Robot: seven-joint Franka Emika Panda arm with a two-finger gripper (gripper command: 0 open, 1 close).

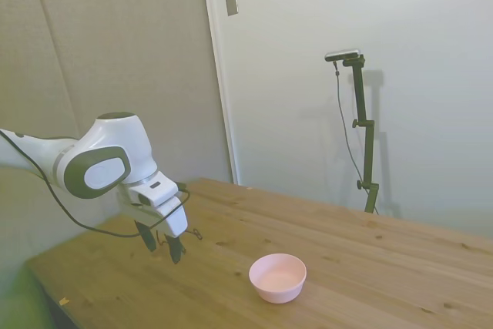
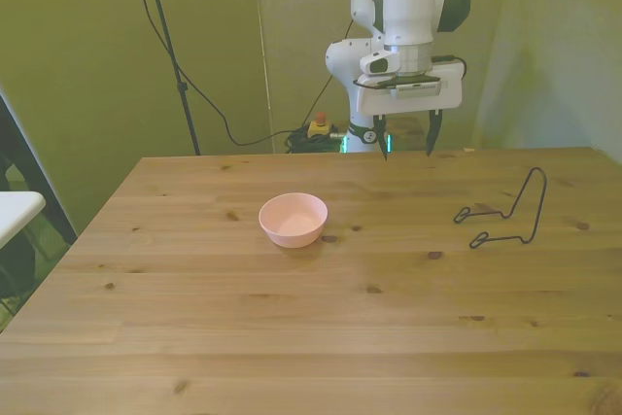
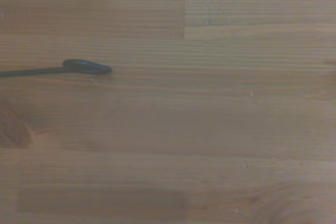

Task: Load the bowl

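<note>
The small pale pink bowl (image 2: 293, 219) stands empty on the wooden table (image 2: 292, 337), a little toward the front view's left of the middle. In the side view the bowl (image 1: 277, 276) sits near the picture's bottom edge. My gripper (image 2: 405, 139) hangs open above the table's far side, behind the bowl and toward the front view's right, with nothing between its fingers. The side view shows the gripper (image 1: 163, 246) pointing down, just above the wood and well apart from the bowl. The bowl does not appear in the wrist view.
A black bent-wire stand (image 2: 510, 211) rests on the table at the front view's right, nearer the camera than the gripper. Two of its looped feet (image 3: 86, 67) show in the wrist view on bare wood. A small piece of it (image 1: 197, 233) shows beside the gripper.
</note>
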